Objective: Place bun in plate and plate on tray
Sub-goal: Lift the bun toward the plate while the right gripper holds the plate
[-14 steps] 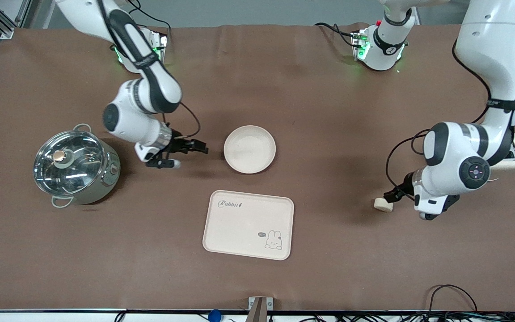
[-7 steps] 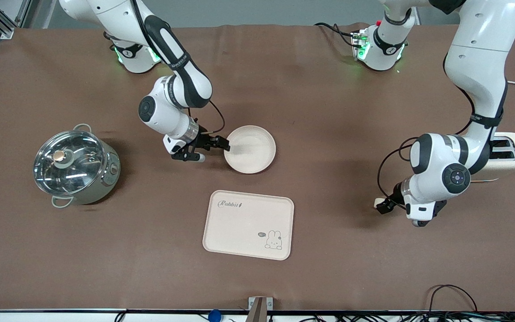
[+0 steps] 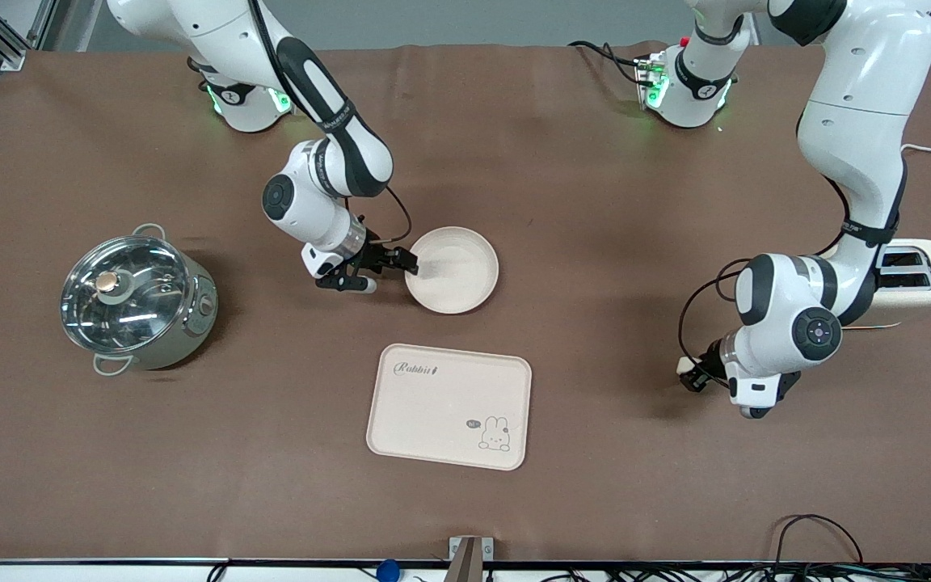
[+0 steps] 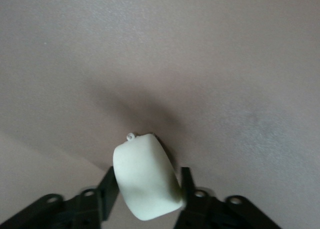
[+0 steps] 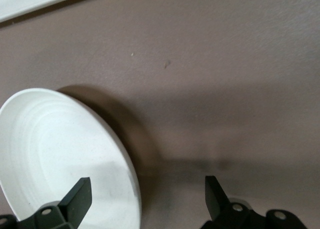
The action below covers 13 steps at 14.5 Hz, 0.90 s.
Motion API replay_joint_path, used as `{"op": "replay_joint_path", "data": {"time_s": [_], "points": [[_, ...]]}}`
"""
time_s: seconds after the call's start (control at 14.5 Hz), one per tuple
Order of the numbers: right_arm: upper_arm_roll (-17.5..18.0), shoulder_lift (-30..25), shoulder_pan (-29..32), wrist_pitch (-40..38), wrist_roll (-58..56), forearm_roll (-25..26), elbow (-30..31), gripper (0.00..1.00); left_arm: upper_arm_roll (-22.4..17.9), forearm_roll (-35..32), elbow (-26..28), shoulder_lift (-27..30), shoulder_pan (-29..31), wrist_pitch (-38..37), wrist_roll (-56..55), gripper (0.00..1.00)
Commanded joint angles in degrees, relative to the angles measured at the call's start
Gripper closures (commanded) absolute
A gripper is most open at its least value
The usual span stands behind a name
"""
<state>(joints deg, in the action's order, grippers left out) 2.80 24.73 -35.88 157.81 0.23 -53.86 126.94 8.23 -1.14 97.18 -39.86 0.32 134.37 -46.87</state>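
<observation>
The bun sits between my left gripper's fingers, which touch both its sides, low at the table. In the front view only a sliver of the bun shows beside the left gripper, toward the left arm's end. The round plate lies mid-table. My right gripper is open at the plate's rim on the pot's side. In the right wrist view one finger is over the plate's inside and the other is outside the rim, with the right gripper astride it. The Rabbit tray lies nearer the camera than the plate.
A steel pot with a glass lid stands toward the right arm's end. A cream toaster stands beside the left arm's forearm. A strip of the tray shows in the right wrist view.
My right gripper has moved from beside the pot to the plate's rim. My left gripper has slid over the bun, which now shows only as a sliver in the front view.
</observation>
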Motion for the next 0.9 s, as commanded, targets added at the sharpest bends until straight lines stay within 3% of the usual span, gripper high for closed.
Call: {"op": "replay_joint_path", "data": {"time_s": [0.0, 0.14, 0.48, 0.62, 0.76, 0.83], "points": [[-0.6, 0.6, -2.2, 0.8, 1.8, -1.6, -0.8, 0.00, 0.5, -1.6, -0.8, -0.1, -1.6, -0.2, -1.5, 0.75], [-0.6, 0.9, -2.2, 0.9, 1.7, -1.6, -0.8, 0.08, 2.0, -1.1, -0.8, 0.1, -1.6, -0.4, -1.9, 0.78], [-0.6, 1.3, -2.1, 0.8, 1.7, -1.6, -1.1, 0.37, 12.6, -1.5, -1.2, 0.7, -2.5, -0.5, -18.4, 0.77], [-0.6, 1.2, -2.0, 0.7, 1.7, -1.6, -1.1, 0.47, 14.6, -1.5, -1.5, 0.5, -6.6, -0.5, -25.4, 0.77], [-0.6, 1.3, -2.0, 0.7, 1.4, -1.6, -1.1, 0.63, 14.4, -1.5, -3.7, -0.5, -13.6, -0.5, -32.7, 0.77], [-0.6, 1.3, -1.9, 0.7, 1.4, -1.6, -1.1, 0.64, 14.3, -1.3, -4.2, -1.0, -16.2, -0.3, -36.0, 0.77]]}}
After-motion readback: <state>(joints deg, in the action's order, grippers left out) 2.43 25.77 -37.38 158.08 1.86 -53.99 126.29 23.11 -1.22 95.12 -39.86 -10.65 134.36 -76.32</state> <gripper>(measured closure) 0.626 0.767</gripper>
